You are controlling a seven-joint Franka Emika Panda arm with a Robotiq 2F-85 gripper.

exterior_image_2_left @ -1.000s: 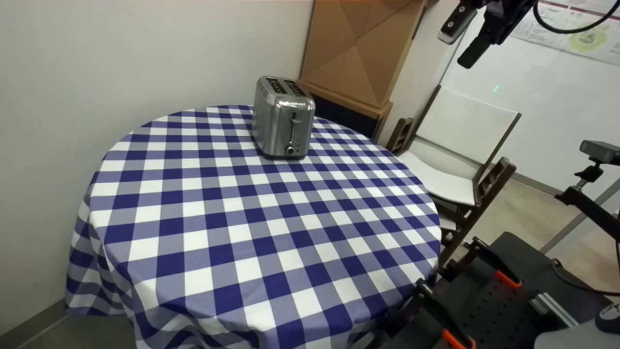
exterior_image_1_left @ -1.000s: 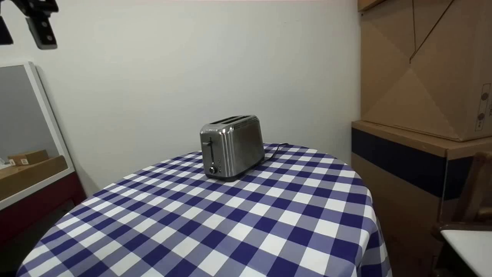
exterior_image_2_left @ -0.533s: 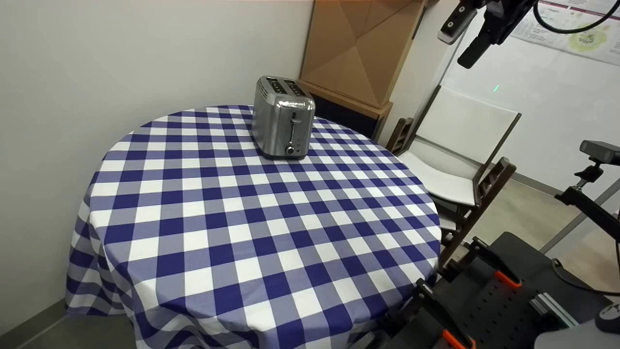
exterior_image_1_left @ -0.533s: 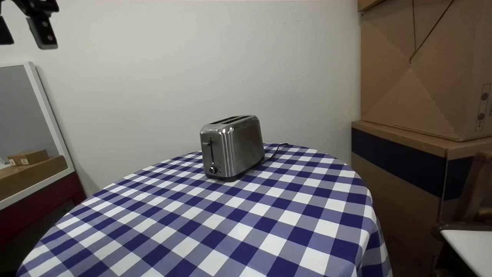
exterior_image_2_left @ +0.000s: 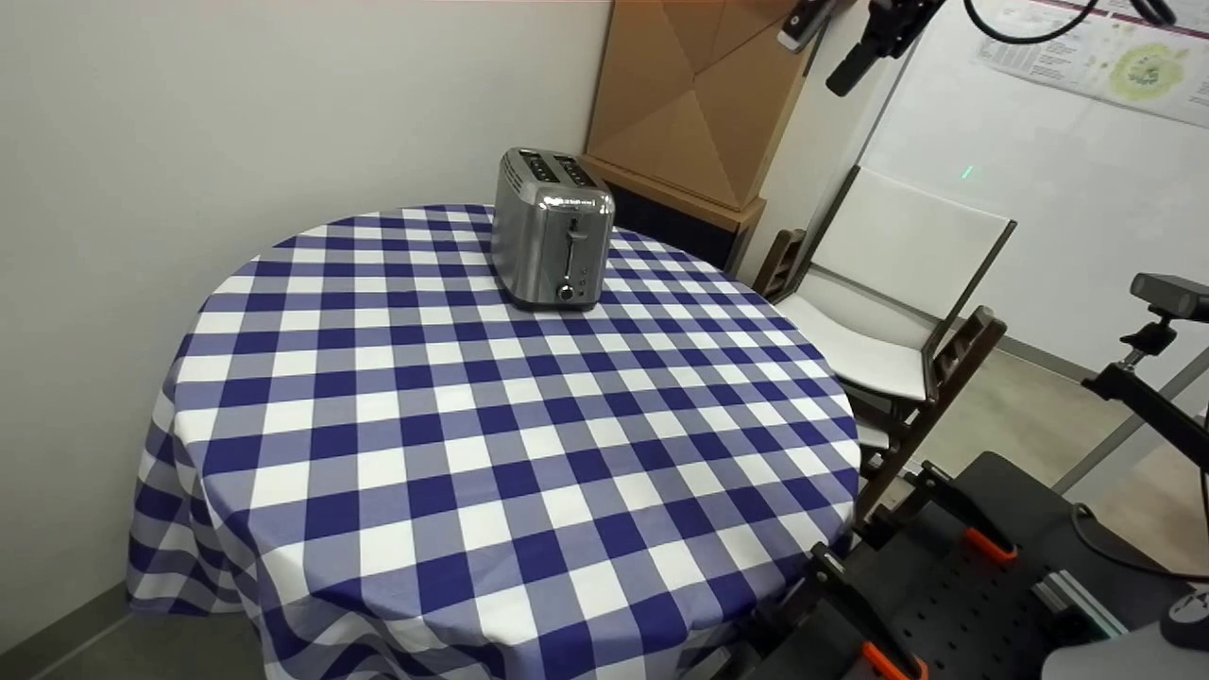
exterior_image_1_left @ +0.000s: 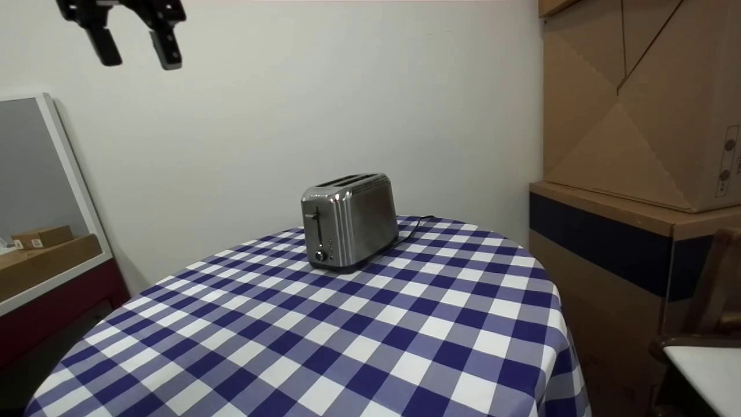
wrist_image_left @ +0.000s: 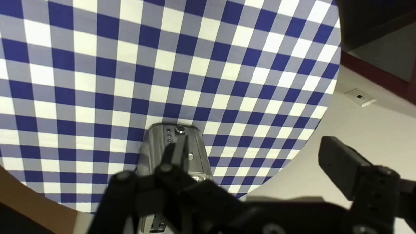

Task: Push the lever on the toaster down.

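A silver toaster (exterior_image_1_left: 370,220) stands upright on the checked tablecloth, and it also shows in an exterior view (exterior_image_2_left: 524,236) and in the wrist view (wrist_image_left: 150,148). Its lever (exterior_image_1_left: 312,216) sits near the top of the slot on the end face, above a round knob (exterior_image_1_left: 320,255). The lever also shows in an exterior view (exterior_image_2_left: 577,236). In the wrist view a finger covers part of that end face, and only a small light piece of the lever (wrist_image_left: 190,156) shows. My gripper (exterior_image_1_left: 141,63) is open and empty, high above the table and apart from the toaster; its fingers are wide apart in the wrist view (wrist_image_left: 255,141).
The round table (exterior_image_2_left: 453,453) has a blue and white checked cloth. A black cord (exterior_image_1_left: 418,225) lies behind the toaster. A wall stands behind the table. Large cardboard boxes (exterior_image_1_left: 637,116) and folding chairs (exterior_image_2_left: 907,255) stand beyond its edge.
In the last half second my gripper has moved toward the toaster, still high: rightward in an exterior view, leftward and up in an exterior view. The toaster and lever have not moved.
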